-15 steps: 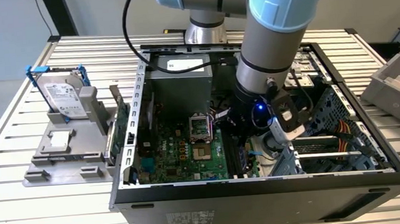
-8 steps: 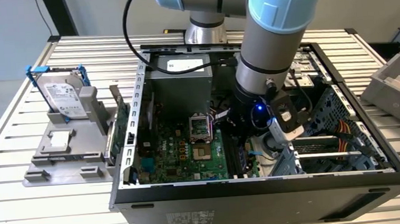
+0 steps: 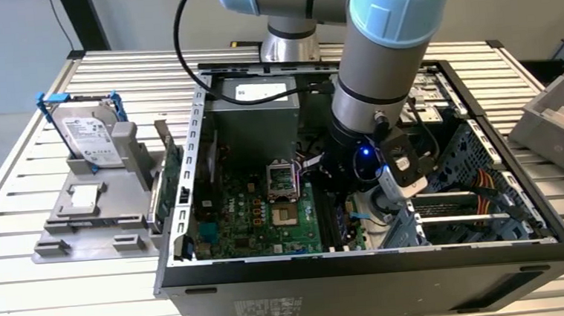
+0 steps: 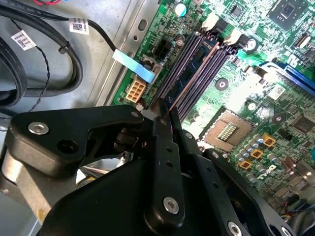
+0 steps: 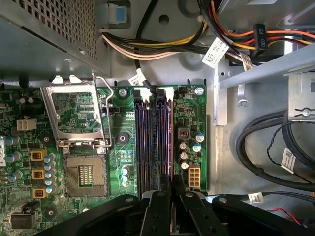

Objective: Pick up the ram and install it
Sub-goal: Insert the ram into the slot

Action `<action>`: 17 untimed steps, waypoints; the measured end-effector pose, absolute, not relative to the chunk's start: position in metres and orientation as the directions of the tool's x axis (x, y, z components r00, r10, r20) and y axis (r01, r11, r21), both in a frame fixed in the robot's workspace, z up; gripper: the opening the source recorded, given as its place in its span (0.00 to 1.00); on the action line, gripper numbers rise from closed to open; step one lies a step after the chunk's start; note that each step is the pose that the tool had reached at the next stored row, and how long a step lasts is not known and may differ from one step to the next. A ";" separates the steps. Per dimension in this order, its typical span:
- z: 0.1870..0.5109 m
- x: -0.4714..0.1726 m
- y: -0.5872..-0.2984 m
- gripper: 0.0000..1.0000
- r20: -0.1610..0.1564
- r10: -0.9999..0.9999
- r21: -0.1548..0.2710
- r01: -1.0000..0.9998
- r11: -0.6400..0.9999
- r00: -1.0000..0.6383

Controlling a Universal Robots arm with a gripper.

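It was a robotics lab or test workshop. A ribbed aluminium workbench [image 3: 23, 157] filled the frame, with an opened computer case [image 3: 370, 271] at its centre, a grey fixture holding a hard drive [image 3: 92, 141] at the left, and a grey parts bin [image 3: 562, 120] at the right edge.

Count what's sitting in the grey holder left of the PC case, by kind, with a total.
Silver hard drive in a blue frame: 1
Green expansion card standing on edge: 1
Small pale flat square part: 1
Total: 3
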State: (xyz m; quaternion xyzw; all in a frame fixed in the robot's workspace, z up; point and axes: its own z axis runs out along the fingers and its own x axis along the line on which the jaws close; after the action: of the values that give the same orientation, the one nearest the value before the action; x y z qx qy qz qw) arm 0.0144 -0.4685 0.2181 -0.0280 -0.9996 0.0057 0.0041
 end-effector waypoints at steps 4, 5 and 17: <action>0.218 0.014 -0.469 0.00 0.008 0.056 -0.012 0.056 0.998 -0.998; 0.218 0.014 -0.469 0.00 0.008 0.056 -0.012 0.056 0.998 -0.998; 0.218 0.015 -0.468 0.00 0.008 0.049 -0.012 0.049 0.999 -0.999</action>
State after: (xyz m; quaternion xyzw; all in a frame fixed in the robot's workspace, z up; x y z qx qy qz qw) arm 0.0148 -0.4683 0.2180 -0.0244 -0.9997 0.0058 0.0041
